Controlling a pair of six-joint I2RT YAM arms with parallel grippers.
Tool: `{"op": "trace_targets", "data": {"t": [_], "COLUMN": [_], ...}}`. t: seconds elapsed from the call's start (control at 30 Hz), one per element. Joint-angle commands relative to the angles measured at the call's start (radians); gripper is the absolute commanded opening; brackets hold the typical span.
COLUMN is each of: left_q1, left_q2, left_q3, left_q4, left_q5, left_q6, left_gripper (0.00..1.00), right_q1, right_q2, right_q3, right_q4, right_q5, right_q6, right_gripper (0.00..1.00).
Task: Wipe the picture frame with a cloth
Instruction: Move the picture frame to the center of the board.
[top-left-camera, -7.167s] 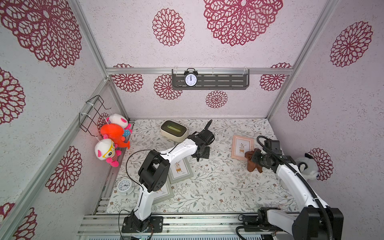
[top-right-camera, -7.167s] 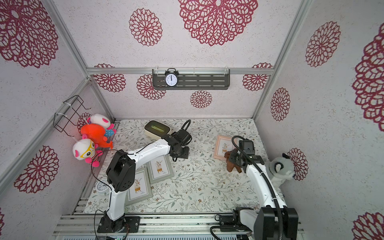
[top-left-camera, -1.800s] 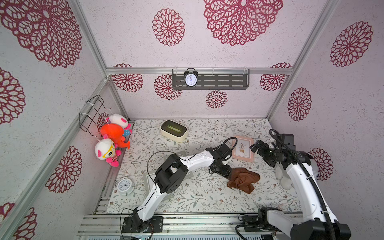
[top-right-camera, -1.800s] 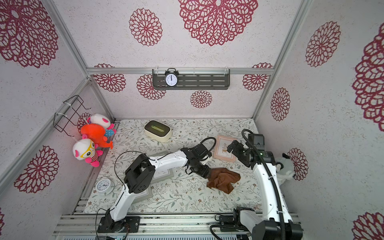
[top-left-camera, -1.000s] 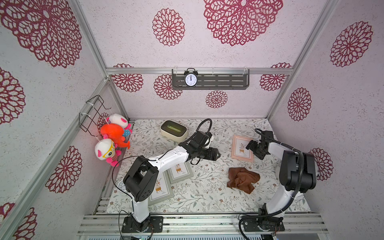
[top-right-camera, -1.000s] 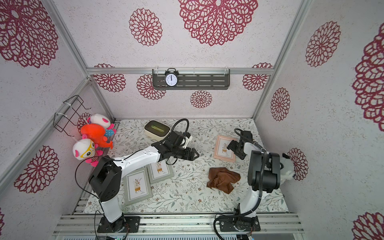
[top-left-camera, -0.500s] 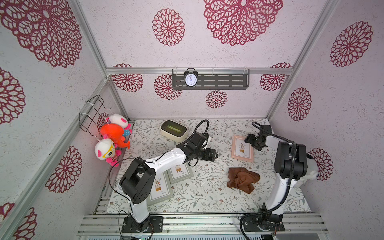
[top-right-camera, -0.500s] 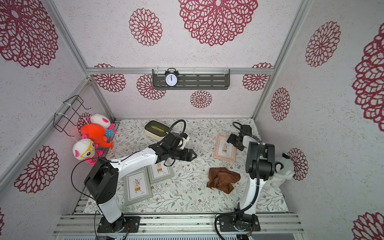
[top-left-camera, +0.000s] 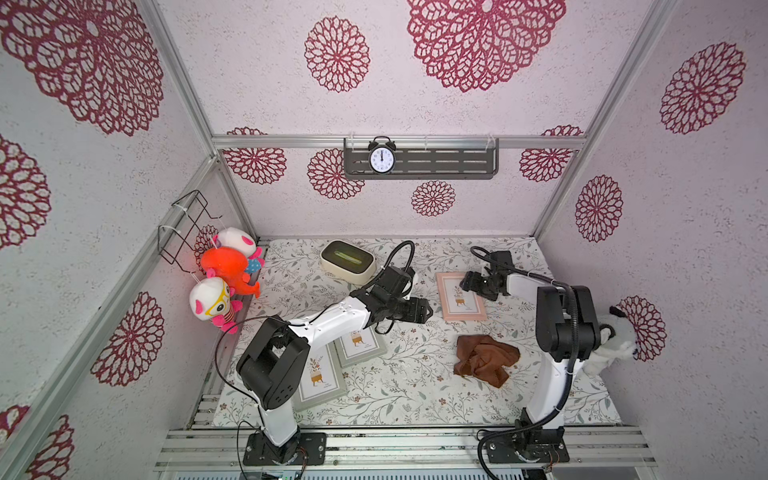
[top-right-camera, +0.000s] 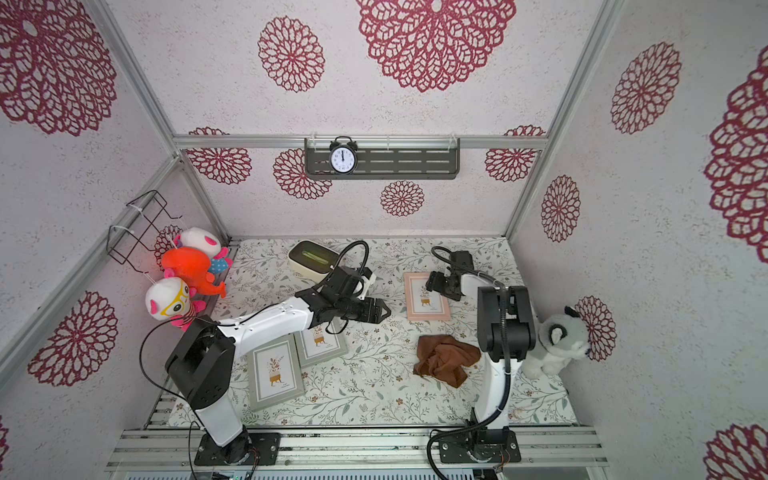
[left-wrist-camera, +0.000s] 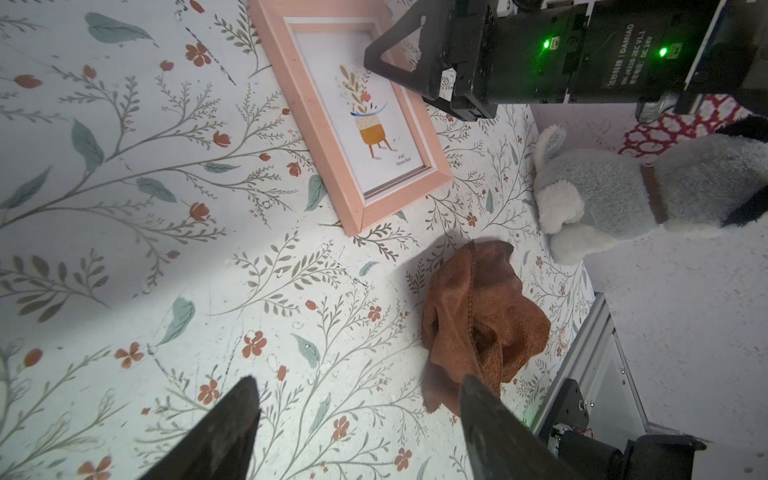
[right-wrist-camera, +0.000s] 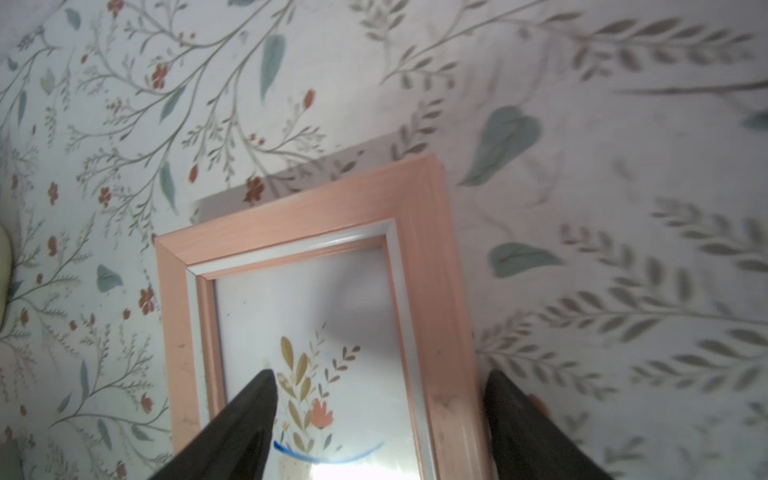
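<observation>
Cloth lies crumpled on the tabletop near the pink picture frame. Left pincer and right pincer gape empty, the right straddling the frame's edge. Next, probably: grasp the frame.

On the table, the picture frame lies right of centre, the cloth in front of it, apart. Two more frames lie together front left, a box behind them
</observation>
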Motion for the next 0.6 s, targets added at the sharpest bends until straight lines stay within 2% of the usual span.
{"op": "trace_targets", "data": {"t": [0.0,0.27,0.57], "left_q1": [0.016,0.031,0.047], "left_q2": [-0.044,-0.063,-0.070], "left_q3": [-0.014,-0.039,-0.049], "left_q4": [0.020,0.020,0.017], "left_q5": [-0.019,-0.030,-0.031], "left_q6": [-0.003,-0.006,-0.004], "left_gripper": [0.78,0.78,0.78], "right_q1": [0.052,0.149,0.230], "right_q2": [-0.035,-0.093,-0.167], "right_q3": [-0.045,-0.157,-0.218], "right_q4": [-0.021,0.067,0.074], "right_q5": [-0.024,-0.044,-0.023], "right_q6": [0.053,0.189,0.248], "right_gripper": [0.79,0.79,0.80]}}
